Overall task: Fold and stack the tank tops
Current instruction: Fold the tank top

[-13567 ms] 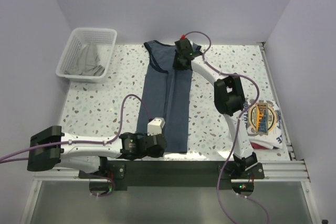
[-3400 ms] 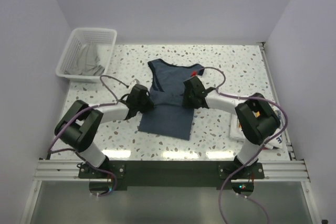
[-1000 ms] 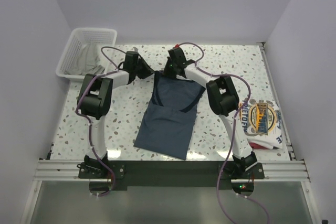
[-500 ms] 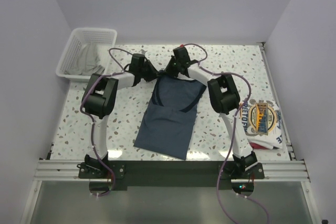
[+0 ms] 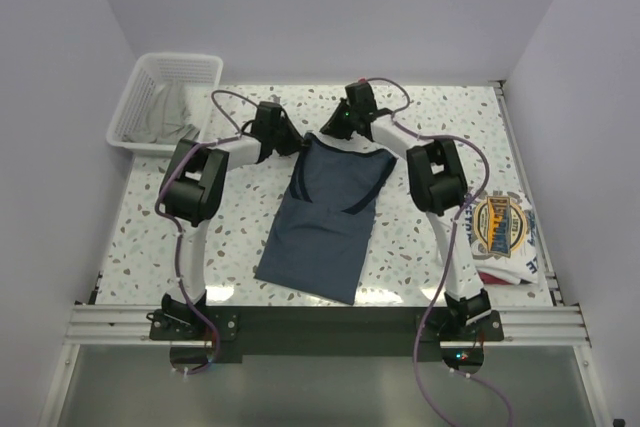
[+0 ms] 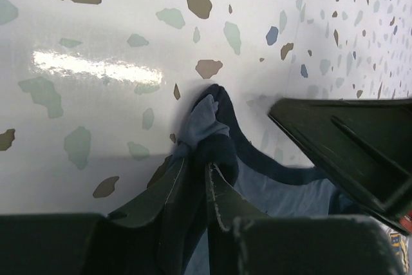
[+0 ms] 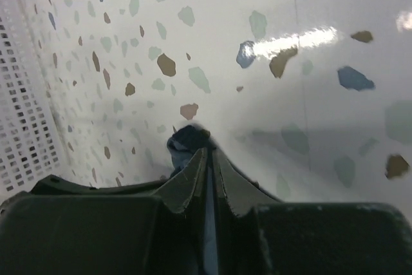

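As left end effector (image 6: pixel 193 175) (image 7: pixel 207 158) apparently grips, top (image 5: pixel 325 217) bunches.

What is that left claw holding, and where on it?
The left gripper pinches a far corner of the slate-blue tank top.

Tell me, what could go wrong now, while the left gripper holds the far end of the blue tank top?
1. The left gripper pinches only a small bunch of the blue tank top at its tips; it may slip out when pulled.
2. The top lies skewed, so the next fold may come out crooked.
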Tool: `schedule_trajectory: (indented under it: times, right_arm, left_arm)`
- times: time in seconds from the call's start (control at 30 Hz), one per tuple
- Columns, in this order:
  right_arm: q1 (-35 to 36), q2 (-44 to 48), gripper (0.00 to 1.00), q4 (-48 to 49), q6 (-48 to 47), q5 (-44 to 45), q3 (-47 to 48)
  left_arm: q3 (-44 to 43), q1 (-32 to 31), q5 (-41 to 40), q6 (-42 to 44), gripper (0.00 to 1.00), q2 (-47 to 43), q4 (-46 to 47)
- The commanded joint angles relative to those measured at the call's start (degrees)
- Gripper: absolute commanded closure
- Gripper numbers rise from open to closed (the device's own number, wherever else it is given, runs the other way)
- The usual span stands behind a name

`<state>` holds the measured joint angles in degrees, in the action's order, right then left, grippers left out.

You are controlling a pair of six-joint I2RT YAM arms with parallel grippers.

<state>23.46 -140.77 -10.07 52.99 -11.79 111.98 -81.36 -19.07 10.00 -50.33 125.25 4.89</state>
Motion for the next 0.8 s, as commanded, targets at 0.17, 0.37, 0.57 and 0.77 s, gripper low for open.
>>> schedule_trajectory:
  times: [0.17, 0.37, 0.57, 0.77]
  right_arm:
    - [-0.3, 24.6, 0.87, -11.6, -12.4, 19.1, -13.4]
    - [-1.2, 37.4, 0.86, -14.5, -15.1, 27.6, -28.4]
    - [-3.9, 41.5, 0.86, -12.2, -15.2, 27.7, -38.2]
    - [-5.1, 39.8, 0.87, -9.5, -15.1, 26.6, -41.4]
  left_arm:
    - [-3.3, -1.0, -1.9, 1.8, 0.76, -0.7, -0.9]
    - [-4.6, -1.6, -1.2, 2.7, 0.75, -0.8, -1.1]
    - [-4.9, -1.9, -0.6, 2.9, 0.75, -0.4, -0.8]
    - [-5.1, -2.0, 0.1, 3.1, 0.75, 0.4, -0.7]
